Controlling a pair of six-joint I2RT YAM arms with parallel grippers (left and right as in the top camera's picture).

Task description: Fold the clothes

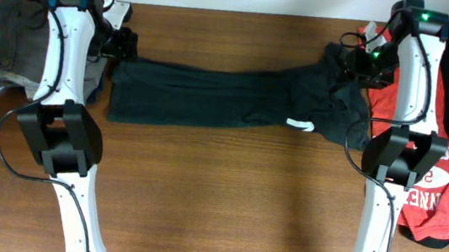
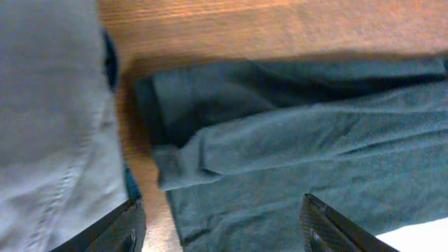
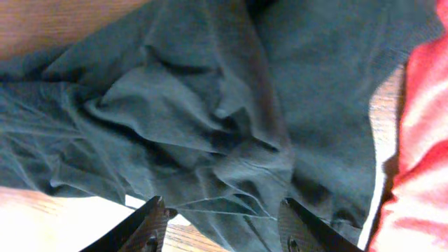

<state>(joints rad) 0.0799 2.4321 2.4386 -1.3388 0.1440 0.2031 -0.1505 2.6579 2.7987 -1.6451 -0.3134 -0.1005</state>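
The black T-shirt lay stretched along the counter, long axis nine to three o'clock. The left end effector sat at its nine o'clock end, fingers well apart, nothing between them. The right end effector hung over the bunched three o'clock end, parted too, gripping nothing I could see. Each arm was nearest its own end. Overhead gave the whole span; the right wrist view showed that end's crumpling closer up, with the red T-shirt just beside.
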